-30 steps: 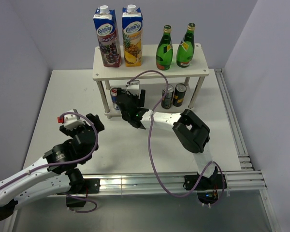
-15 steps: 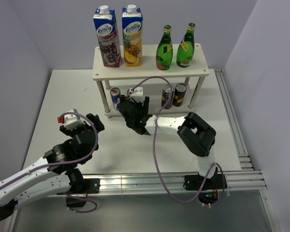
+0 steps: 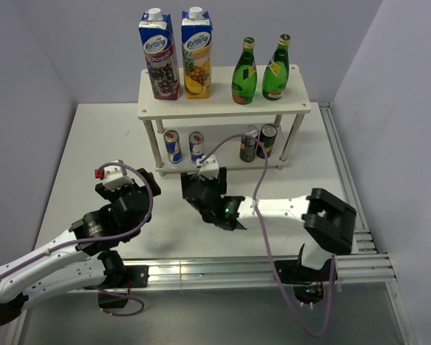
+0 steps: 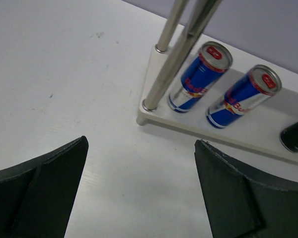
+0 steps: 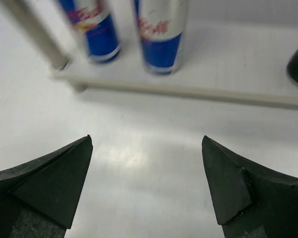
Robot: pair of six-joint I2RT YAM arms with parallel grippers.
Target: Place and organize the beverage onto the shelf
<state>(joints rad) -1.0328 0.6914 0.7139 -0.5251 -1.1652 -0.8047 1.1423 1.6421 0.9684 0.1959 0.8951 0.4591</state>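
The white two-tier shelf (image 3: pixel 223 109) stands at the back. Two green bottles (image 3: pixel 244 72) (image 3: pixel 276 68) stand on its top board. On its lower board stand two blue-and-silver cans (image 3: pixel 172 146) (image 3: pixel 196 147) on the left and two dark cans (image 3: pixel 249 146) (image 3: pixel 267 140) on the right. The blue cans also show in the left wrist view (image 4: pixel 198 77) (image 4: pixel 243 96) and the right wrist view (image 5: pixel 92 27) (image 5: pixel 161 34). My right gripper (image 3: pixel 195 190) (image 5: pixel 146 137) is open and empty, in front of the shelf. My left gripper (image 3: pixel 135 191) (image 4: pixel 140 141) is open and empty, over the table to the left.
Two tall juice cartons (image 3: pixel 159 56) (image 3: pixel 197 54) stand on the left of the top board. A shelf leg (image 4: pixel 171 62) stands just left of the blue cans. A purple cable (image 3: pixel 262 215) loops over the right arm. A metal rail (image 3: pixel 223 269) runs along the near edge.
My right gripper has let go of the second blue can on the lower board and pulled back toward the near side. My left gripper has shifted slightly right.
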